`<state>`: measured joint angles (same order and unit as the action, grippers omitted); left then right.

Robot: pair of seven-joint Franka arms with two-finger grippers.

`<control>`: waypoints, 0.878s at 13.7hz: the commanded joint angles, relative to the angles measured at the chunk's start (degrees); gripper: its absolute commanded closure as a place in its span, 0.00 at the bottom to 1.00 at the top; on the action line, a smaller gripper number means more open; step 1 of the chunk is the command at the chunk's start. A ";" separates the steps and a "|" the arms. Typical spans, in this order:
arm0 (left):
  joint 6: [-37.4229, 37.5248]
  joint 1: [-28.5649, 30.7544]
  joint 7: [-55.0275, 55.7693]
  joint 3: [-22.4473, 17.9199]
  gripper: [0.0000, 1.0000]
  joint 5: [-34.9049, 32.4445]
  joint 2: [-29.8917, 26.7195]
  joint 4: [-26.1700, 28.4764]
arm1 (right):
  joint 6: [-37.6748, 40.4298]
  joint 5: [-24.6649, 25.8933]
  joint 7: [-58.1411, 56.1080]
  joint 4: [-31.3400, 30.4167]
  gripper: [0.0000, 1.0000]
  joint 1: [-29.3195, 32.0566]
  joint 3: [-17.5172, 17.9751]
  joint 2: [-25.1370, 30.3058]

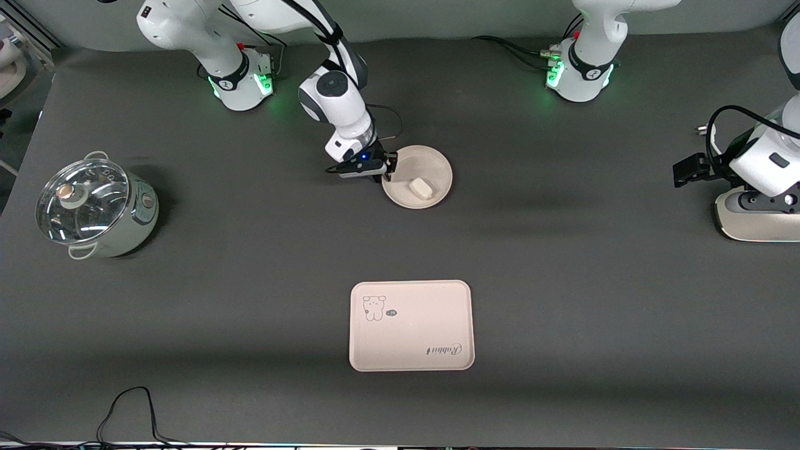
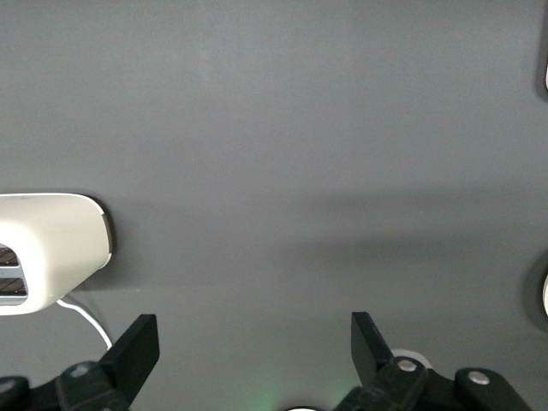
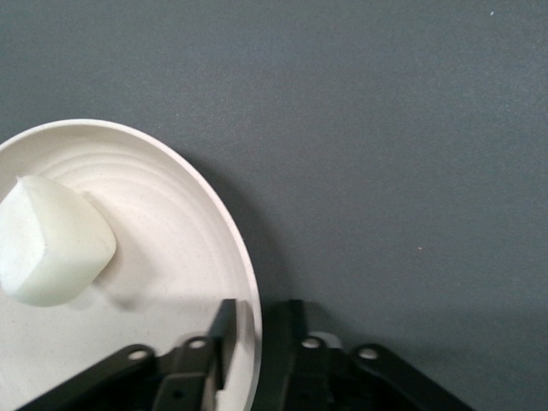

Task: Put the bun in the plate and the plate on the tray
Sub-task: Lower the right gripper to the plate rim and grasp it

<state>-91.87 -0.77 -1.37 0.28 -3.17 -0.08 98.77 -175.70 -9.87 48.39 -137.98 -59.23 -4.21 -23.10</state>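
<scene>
— Over at the right arm's end of the desk [image 1: 562,262]?
— A small electric pot [image 1: 100,209], pale green and white, with a glass lid [image 1: 81,199] and a round knob on top; side handles, standing upright

— And at the left arm's end?
— A white appliance [image 1: 756,215] with a dark rim, partly cut off at the edge; also visible in the left wrist view [image 2: 47,248], rounded corner, cord beside it

— Anything nearer the front camera?
— A black cable [image 1: 128,406] looping on the dark grey surface near the edge
</scene>
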 commanded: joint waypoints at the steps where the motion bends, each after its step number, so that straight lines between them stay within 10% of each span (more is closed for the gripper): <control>1: 1.34 -0.72 -0.47 -0.20 0.00 -0.87 0.08 -1.12 | -0.16 -0.59 0.30 0.70 0.93 0.25 -0.27 -0.19; 12: 1.43 -0.72 -0.82 -0.20 0.00 -0.87 0.08 -1.12 | 17.56 -0.50 -4.09 3.59 1.00 7.28 -0.36 13.24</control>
<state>-91.78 -0.95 -1.42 0.31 -3.26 -0.04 98.59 -162.80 -9.87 46.41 -134.94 -53.22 -4.75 -14.30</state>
